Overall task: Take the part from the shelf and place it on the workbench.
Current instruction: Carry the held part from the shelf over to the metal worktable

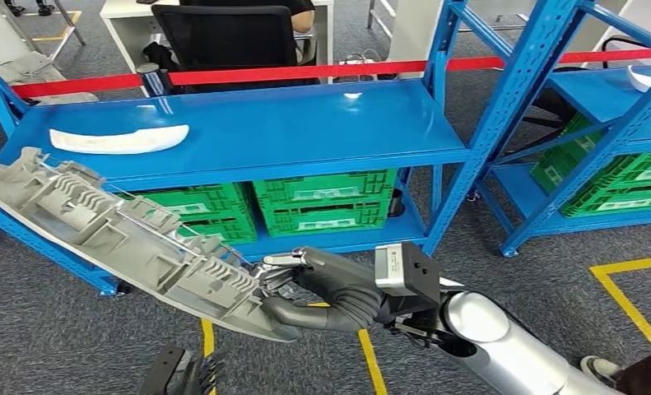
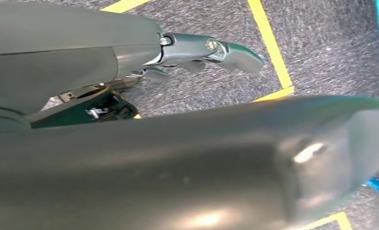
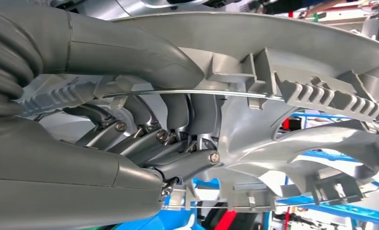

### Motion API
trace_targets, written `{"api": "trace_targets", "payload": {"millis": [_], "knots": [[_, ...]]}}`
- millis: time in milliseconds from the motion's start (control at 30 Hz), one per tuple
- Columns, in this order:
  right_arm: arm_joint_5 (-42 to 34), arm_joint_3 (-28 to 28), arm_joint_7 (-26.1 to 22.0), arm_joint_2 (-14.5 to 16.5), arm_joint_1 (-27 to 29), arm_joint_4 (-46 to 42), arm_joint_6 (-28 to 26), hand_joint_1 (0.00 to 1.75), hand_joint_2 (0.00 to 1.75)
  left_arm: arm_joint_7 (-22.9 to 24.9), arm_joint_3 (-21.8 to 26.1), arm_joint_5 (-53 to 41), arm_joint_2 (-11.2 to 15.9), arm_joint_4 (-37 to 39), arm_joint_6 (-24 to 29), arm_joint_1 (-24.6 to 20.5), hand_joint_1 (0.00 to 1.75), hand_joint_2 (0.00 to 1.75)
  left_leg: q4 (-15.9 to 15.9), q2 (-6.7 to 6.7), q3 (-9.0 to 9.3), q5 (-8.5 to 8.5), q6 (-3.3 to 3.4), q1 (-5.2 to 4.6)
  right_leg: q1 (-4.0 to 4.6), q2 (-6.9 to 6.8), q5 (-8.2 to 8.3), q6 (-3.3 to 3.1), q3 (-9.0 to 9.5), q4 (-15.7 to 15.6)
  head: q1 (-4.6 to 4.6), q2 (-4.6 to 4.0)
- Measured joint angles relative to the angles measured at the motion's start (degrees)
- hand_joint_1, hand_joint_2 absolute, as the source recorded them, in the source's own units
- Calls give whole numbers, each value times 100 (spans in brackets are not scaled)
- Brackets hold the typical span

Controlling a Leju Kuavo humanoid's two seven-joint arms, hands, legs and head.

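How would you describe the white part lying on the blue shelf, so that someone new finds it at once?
Start at the big blue shelf ahead. On the left of its top deck lies a long, slightly curved white part, flat on the blue surface. Unlike the ribbed grey part that the right robot hand holds, it is smooth and white.

A white curved piece point(image 1: 118, 139) lies on the top of the blue rack point(image 1: 305, 123); green crates point(image 1: 322, 202) sit side by side on the low level under it; a red tape point(image 1: 289, 74) runs behind the rack; past the tape stand a black chair point(image 1: 235, 37) and a white desk point(image 1: 128, 20); yellow lines point(image 1: 630, 300) mark the grey floor point(image 1: 470, 271); a second blue rack point(image 1: 602, 123) on the right holds more green crates.
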Motion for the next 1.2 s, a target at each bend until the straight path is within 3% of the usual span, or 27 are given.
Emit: {"api": "trace_targets", "payload": {"millis": [33,100,133,200,267,300,333,367,433,500,533,600,633,667,700,767,800,833,867,900,933,967,1033,1067,1133,1200], "knots": [[7,-4,-9,1,-3,1,-1,175,175,-1,1,4,1,2,1,0,0,0,13,-2,-15,39,-34,-4,13,3,-56,-25,61,-123,-4,0],[39,-10,-39,2,-10,8,-9,175,175,-10,3,22,10,15,5,7,0,0,12,-12,-38,104,-109,2,9,3,24,-90,-1,-145,-9,0],[61,-10,-56,8,-16,16,-19,175,175,-20,4,32,17,24,7,19,0,0,57,-19,-79,42,-149,9,0,-2,81,-131,-57,-143,-13,-1],[98,-10,-93,32,-19,43,-45,175,175,-66,6,43,35,42,11,60,0,0,435,-28,-226,-383,-228,34,-23,-12,214,-195,-199,-151,-14,-1],[119,-10,-126,56,-9,86,-80,175,175,-118,6,45,44,59,18,101,0,0,1137,-28,-399,-909,-284,53,-24,-12,343,-207,-363,-146,-16,0],[127,-10,-139,61,0,113,-96,175,175,-136,6,44,50,72,30,114,0,0,1427,-28,-433,-1019,-300,60,-23,-14,406,-200,-448,-140,-16,-1],[140,-13,-149,63,11,142,-109,175,175,-148,6,44,56,85,42,123,0,0,1554,-28,-380,-987,-305,64,-23,-17,467,-190,-535,-133,-16,-1],[154,-16,-155,65,19,165,-118,175,175,-155,6,43,66,98,54,129,0,0,1490,-28,-233,-861,-303,67,-24,-19,527,-176,-621,-123,-16,-1],[175,-27,-158,76,30,186,-116,175,175,-158,6,43,92,115,64,131,0,0,819,-32,339,-650,-271,69,-21,-21,636,-141,-761,-104,-17,-1],[182,-37,-159,97,31,188,-111,175,175,-158,7,43,115,123,64,121,0,0,87,-50,836,-716,-206,45,-12,-19,731,-84,-822,-103,-17,-1],[184,-40,-163,108,30,188,-111,175,175,-158,8,43,121,127,64,118,0,0,-95,-59,931,-772,-167,28,-12,-20,779,-50,-827,-116,-18,-1],[186,-45,-175,118,31,188,-110,175,175,-157,8,43,128,137,64,128,0,0,-159,-59,899,-716,-76,12,-21,-18,873,23,-832,-155,-20,-1],[186,-47,-182,120,31,189,-109,175,175,-156,8,43,133,143,64,131,0,0,-171,-47,863,-661,-24,16,-26,-13,842,55,-862,-134,-19,-1],[187,-50,-187,120,32,189,-107,175,175,-157,9,44,139,148,64,132,0,0,-186,-35,811,-594,29,23,-29,-9,705,79,-919,-29,-14,-1],[192,-56,-189,120,32,191,-106,175,175,-157,9,45,143,151,65,132,0,0,-199,-23,743,-520,72,31,-32,-6,472,94,-1006,189,-8,-1],[208,-66,-177,120,32,199,-101,175,175,-172,10,49,146,154,71,132,0,0,-187,-13,574,-387,119,19,-30,-6,-96,108,-1215,909,4,-1],[217,-70,-163,120,32,209,-94,175,175,-186,10,51,142,154,83,135,0,0,-176,-11,482,-324,124,11,-25,-5,-251,111,-1279,1251,6,-1],[222,-72,-148,120,32,218,-85,175,175,-205,10,53,136,154,95,135,0,0,-161,-9,388,-264,125,3,-21,-5,-285,109,-1279,1466,8,0],[225,-74,-133,120,32,225,-78,175,175,-225,10,54,128,154,105,136,0,0,-141,-8,299,-211,120,-2,-18,-5,-205,102,-1190,1497,8,-1],[227,-77,-118,121,32,230,-72,175,175,-244,10,52,120,152,114,135,0,0,-120,-8,212,-164,111,-5,-15,-5,-59,88,-994,1323,8,-1],[231,-80,-99,124,30,228,-74,175,175,-268,10,47,111,149,122,135,0,0,-94,-8,135,-122,97,-6,-10,-7,63,66,-707,983,8,-1],[239,-82,-74,131,25,226,-84,175,175,-293,10,41,104,142,138,134,0,0,-63,-10,69,-87,76,-13,5,-9,85,41,-382,547,9,-1],[268,-88,-11,150,25,215,-125,175,175,-350,10,31,97,131,187,132,0,0,-17,-10,2,-24,14,-20,34,-12,-7,-12,36,-73,6,-1],[298,-90,18,157,31,209,-159,175,175,-372,10,28,96,127,215,132,0,0,-13,-10,-7,10,-24,-18,52,-12,-60,-43,92,-193,5,-1],[363,-96,46,160,56,198,-234,175,175,-404,10,11,104,127,263,140,0,0,-33,-11,-12,72,-103,-1,52,-15,-2,-118,51,-216,5,-1],[414,-109,49,161,102,181,-289,175,175,-415,10,-5,116,128,304,161,0,0,127,-17,-90,-94,-187,16,27,-21,95,-189,-9,-233,1,-1]]}}
